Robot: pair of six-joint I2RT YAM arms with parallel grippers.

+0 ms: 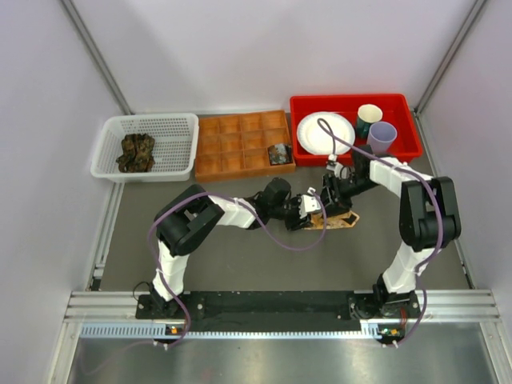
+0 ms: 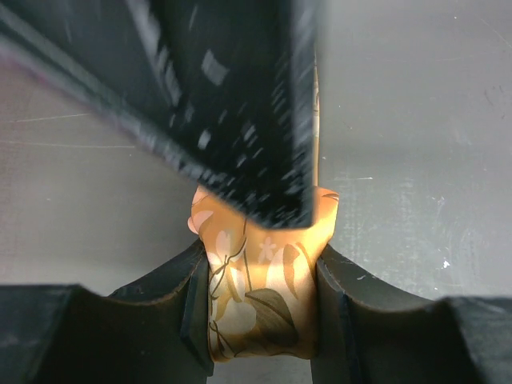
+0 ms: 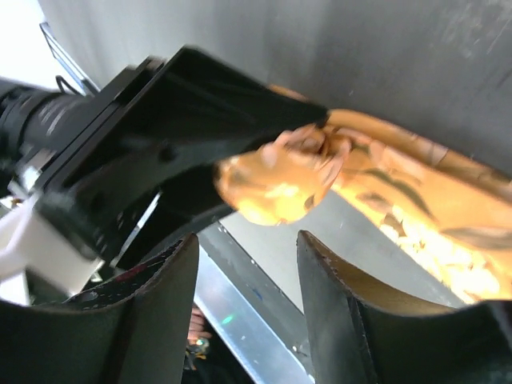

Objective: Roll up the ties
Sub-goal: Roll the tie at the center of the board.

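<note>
- Centre of top view, on dark grey tabletop: tan-orange fabric necktie w/ pale leaf print, lying where the two arms meet.
- Left hand: clamped tight on the necktie's folded end. Fabric bulges betw. its two dark fingers, low centre of left wrist view.
- Right hand: fingers apart w/ a moderate gap, nothing betw. them. Necktie's bunched end sits just beyond the tips, mid-frame in right wrist view; rest of the fabric runs off toward the right edge.
- Upper left of top view: white plastic mesh basket w/ dark green-brown ties bundled inside.
- Upper centre: brown compartment tray, w/ one small dark rolled tie in its lower-right compartment.
- Upper right: red plastic bin holding a white round plate, a cream-and-green cup & a lavender cup.
</note>
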